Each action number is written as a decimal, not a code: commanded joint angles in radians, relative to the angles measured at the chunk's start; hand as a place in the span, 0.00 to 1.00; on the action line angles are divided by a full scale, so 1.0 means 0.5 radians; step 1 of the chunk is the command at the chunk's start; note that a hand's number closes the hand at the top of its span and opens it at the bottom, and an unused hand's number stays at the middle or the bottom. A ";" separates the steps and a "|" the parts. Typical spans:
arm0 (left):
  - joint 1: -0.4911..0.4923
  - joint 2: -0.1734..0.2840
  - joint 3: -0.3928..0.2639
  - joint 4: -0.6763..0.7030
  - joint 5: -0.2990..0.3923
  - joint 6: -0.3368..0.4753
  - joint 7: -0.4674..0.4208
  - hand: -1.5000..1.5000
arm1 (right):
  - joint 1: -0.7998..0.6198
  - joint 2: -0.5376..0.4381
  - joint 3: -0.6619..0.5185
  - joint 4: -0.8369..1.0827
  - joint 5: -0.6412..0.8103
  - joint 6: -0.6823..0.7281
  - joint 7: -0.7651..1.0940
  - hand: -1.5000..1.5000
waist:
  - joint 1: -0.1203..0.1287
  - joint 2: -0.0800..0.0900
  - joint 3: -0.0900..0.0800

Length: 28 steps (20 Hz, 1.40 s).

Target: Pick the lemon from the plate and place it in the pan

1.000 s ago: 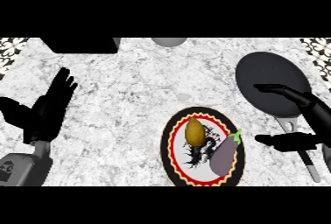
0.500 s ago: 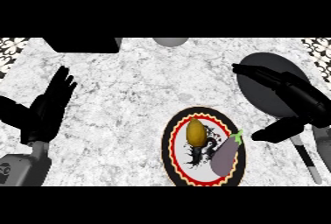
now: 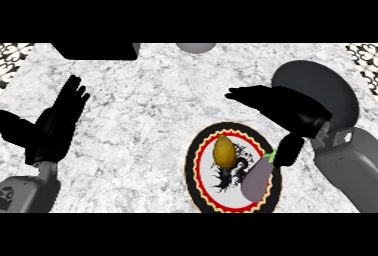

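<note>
A yellow-brown lemon (image 3: pixel 224 150) lies on the upper left part of a round plate (image 3: pixel 203 185) with a red and black rim. A grey-purple eggplant (image 3: pixel 256 178) with a green stem lies beside it on the plate's right side. The dark pan (image 3: pixel 325 87) sits at the upper right, partly covered by my right hand (image 3: pixel 291 110). That hand is open, fingers stretched leftward above and to the right of the lemon, thumb hanging down near the eggplant's stem. My left hand (image 3: pixel 52 125) rests open at the left, fingers up.
A black block (image 3: pixel 96 50) lies at the top left edge. A grey round object (image 3: pixel 196 47) peeks in at the top centre. Patterned tile (image 3: pixel 15 52) shows at both upper corners of the marble counter.
My right hand has moved left from the pan's handle area toward the plate, now reaching over the counter above the lemon. The left hand has barely shifted.
</note>
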 commanded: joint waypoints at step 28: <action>0.144 -0.167 0.172 -0.193 -0.198 -0.124 0.111 0.50 | 0.061 0.751 0.285 -0.142 0.922 0.614 0.639 0.00 | -0.025 -0.001 0.003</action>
